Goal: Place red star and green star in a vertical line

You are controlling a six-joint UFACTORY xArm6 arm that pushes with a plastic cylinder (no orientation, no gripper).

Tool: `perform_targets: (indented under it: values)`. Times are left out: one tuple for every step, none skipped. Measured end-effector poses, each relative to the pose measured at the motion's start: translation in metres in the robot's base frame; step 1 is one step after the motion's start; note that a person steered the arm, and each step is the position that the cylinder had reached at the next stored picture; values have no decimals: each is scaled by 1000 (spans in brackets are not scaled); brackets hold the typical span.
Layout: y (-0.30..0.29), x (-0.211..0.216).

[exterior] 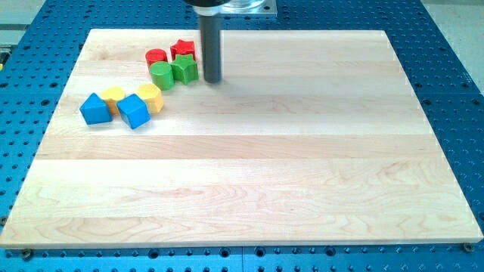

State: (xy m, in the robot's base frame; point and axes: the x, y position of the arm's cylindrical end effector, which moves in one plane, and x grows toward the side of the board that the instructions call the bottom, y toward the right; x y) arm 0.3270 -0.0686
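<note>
The red star [183, 50] lies near the view's top left of the wooden board [249, 196]. The green star [185, 69] sits directly below it, touching it. My tip [212, 79] is just to the right of the green star, a small gap away. A red cylinder [156, 56] lies left of the red star and a green cylinder [161, 74] left of the green star; the four blocks form a tight cluster.
Lower left of the cluster lie a yellow block [150, 97], a yellow cylinder [113, 96], a blue cube [134, 110] and a blue block [95, 109]. Blue perforated table [454, 68] surrounds the board.
</note>
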Motion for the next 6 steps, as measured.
perform_targets:
  values:
    - [-36, -1]
    - [4, -41]
    - [-11, -59]
    - [1, -64]
    - [-37, -65]
    - [-50, -78]
